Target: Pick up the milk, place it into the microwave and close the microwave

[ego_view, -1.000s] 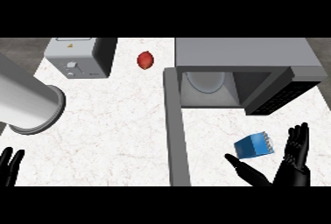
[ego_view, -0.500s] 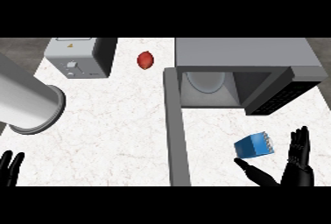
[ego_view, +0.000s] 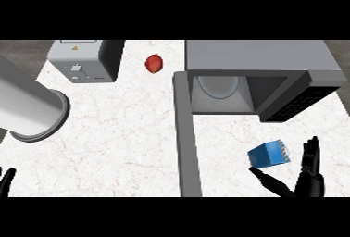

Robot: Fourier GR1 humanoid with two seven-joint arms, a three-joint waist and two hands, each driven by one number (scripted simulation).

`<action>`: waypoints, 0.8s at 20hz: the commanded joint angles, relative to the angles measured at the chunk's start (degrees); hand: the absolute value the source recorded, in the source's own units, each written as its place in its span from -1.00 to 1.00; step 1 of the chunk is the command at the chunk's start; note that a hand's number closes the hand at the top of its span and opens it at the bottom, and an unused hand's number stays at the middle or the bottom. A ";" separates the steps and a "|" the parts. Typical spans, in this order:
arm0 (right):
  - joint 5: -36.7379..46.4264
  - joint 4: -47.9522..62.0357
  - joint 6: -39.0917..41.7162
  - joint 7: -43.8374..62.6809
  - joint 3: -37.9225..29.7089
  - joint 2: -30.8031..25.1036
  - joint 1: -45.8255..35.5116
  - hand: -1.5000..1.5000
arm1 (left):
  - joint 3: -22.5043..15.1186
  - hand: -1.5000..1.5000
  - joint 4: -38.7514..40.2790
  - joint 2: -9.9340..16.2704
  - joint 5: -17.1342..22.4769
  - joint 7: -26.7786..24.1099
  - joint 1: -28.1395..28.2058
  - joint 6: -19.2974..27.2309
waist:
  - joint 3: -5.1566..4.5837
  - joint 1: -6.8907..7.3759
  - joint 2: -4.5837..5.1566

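the milk (ego_view: 269,154) sits near the tabletop's (ego_view: 123,139) front right corner, before the open microwave (ego_view: 246,88). the right robot hand (ego_view: 301,178) is spread just beside it (not touching); close thumb and fingers squarely across its sides.

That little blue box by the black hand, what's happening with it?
The blue box is the milk carton, standing on the white counter. The robot's right hand is open beside it, thumb underneath and fingers to its right, not yet holding it. The microwave behind it is open, its door swung out toward the robot. The left hand only peeks in at the lower left edge.
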 commanded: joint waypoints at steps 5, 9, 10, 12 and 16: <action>-3.34 14.10 6.89 -6.73 -5.02 -1.57 -6.50 -1.00 | 0.48 -1.00 -0.13 -0.49 -0.64 3.13 -2.72 1.21 | 0.01 -0.01 0.04; -2.77 15.40 8.26 -6.54 -2.93 0.31 -6.43 -1.00 | 1.33 -1.00 4.17 -0.66 -1.08 -1.61 -2.19 -0.97 | -0.01 -0.01 0.01; -4.90 17.08 12.30 -8.20 -5.17 -2.35 -6.26 -1.00 | -4.86 -1.00 -0.66 -0.66 -3.66 -0.66 0.97 3.85 | 0.01 0.06 -0.01; -6.41 22.96 16.20 -12.20 -6.91 -3.19 -8.50 -1.00 | 0.00 -1.00 -0.29 -0.29 0.23 -0.18 0.63 -1.05 | 0.03 0.17 0.03; -4.85 18.93 12.54 -10.07 -5.50 -1.33 -7.36 -1.00 | -0.26 -1.00 3.03 -0.67 -1.04 -1.41 -1.09 -0.01 | -0.03 -0.12 -0.02</action>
